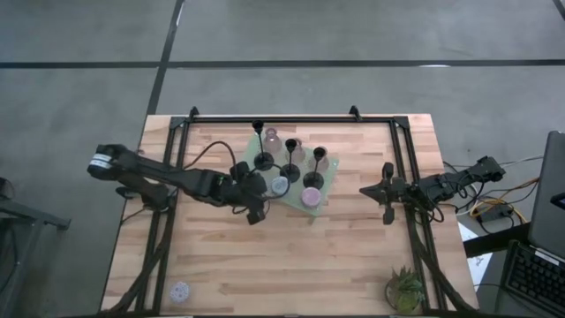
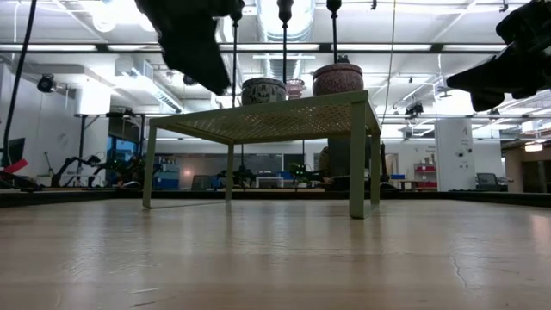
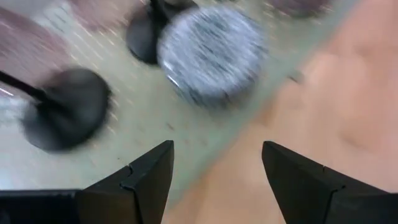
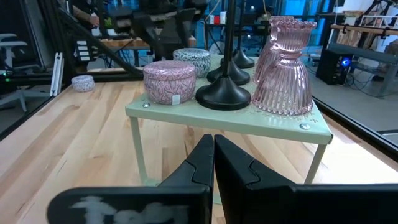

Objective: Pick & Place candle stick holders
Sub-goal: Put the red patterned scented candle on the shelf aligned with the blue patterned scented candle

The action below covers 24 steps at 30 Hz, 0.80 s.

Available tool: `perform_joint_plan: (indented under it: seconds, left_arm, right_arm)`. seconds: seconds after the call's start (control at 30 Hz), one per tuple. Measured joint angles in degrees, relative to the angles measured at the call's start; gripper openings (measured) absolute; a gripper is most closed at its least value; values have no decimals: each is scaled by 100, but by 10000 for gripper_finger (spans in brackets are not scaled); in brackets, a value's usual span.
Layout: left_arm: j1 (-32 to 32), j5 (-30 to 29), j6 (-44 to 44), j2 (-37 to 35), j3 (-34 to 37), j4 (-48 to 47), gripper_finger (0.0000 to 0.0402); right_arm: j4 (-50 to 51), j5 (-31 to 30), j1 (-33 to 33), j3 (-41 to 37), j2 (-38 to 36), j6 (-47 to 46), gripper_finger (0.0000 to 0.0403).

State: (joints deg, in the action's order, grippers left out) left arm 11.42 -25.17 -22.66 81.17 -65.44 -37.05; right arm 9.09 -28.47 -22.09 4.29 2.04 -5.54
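Pink ribbed glass candle stick holders (image 4: 289, 65), 3 of them, stand on the pale green perforated metal stand (image 1: 328, 170) near the middle of the wooden table (image 1: 229, 274). They look brittle and slick, best gripped at the narrow waist. Sharing the stand are 3 black slim-stemmed metal holders with round bases (image 1: 290, 170); stiff and top-heavy, each would be safest taken low on the stem. Beside them sit 2 squat round tins: a pale grey-blue one (image 1: 280, 185) and a pinkish-lavender one (image 1: 312, 196). These seem light and rigid, to be clasped across the body. Another small lavender tin (image 1: 180, 291) lies alone near the table's front left corner, making 9 holders I can count.

Above the stand's left edge, the left gripper (image 3: 214, 174) hovers with fingers spread wide and empty, just short of the grey-blue tin. Well right of the stand, the right gripper (image 4: 213, 163) waits with fingers pressed together, holding nothing. A spiky green potted plant (image 1: 404, 288) occupies the front right corner.
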Motion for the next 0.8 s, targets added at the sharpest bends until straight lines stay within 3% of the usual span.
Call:
perform_joint_plan:
  seconds: [0.2,0.4,0.67,0.8]
  left_arm:
    - [70,1935,-696,-352,-84,-924,248]
    - [385,2169,-1738,-352,90,-1420,265]
    - [643,2207,-2482,-344,800,-1457,364]
    - [731,3033,-2854,-344,1042,-1443,390]
  right_arm:
    - [0,-1,2,0,0,0,8]
    - [1,0,0,0,2,0,8]
    - [-1,-2,2,0,0,0,8]
    - [0,-2,2,0,0,0,8]
